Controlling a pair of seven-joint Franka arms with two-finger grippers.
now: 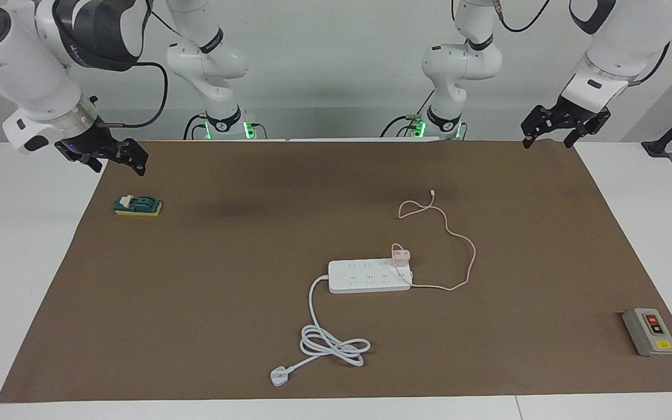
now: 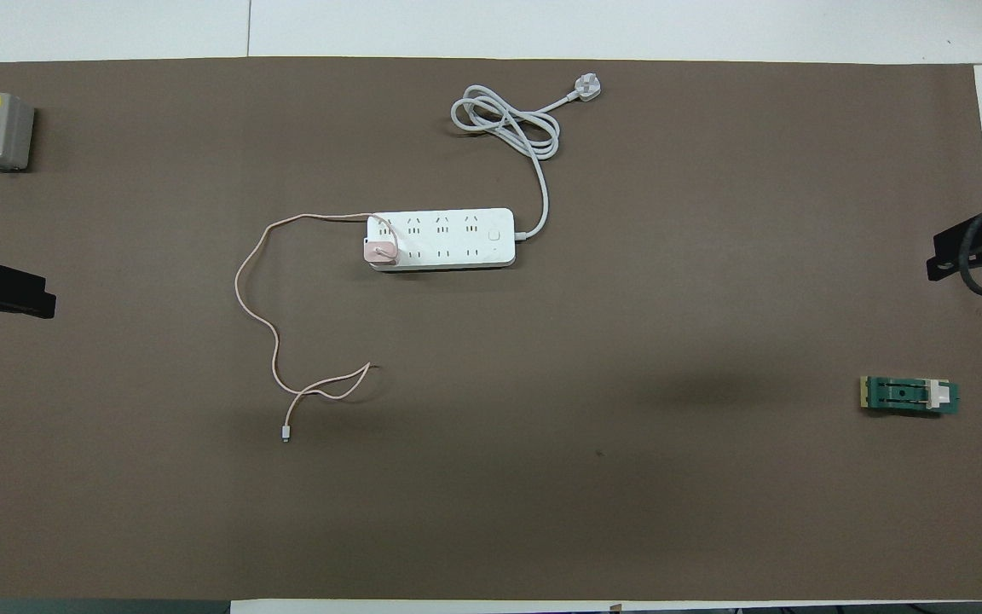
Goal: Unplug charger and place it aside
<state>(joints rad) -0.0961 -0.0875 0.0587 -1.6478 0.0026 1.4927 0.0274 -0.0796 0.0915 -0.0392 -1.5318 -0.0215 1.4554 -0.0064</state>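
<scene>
The charger (image 1: 401,256) is a small pale-pink cube plugged into the white power strip (image 1: 369,276), at the strip's end toward the left arm's end of the table. It also shows in the overhead view (image 2: 381,251) on the strip (image 2: 457,240). Its thin pink cable (image 1: 465,251) loops over the brown mat, and its free end lies nearer to the robots (image 2: 286,437). My left gripper (image 1: 548,142) is open and empty, up over the mat's edge at its own end (image 2: 31,298). My right gripper (image 1: 120,166) is open and empty, over the other edge (image 2: 943,260). Both arms wait.
The strip's thick white cord (image 1: 330,341) coils on the mat farther from the robots and ends in a plug (image 1: 279,376). A grey switch box (image 1: 649,331) with red and black buttons stands at the left arm's end. A small green block (image 1: 137,205) lies under the right gripper's end.
</scene>
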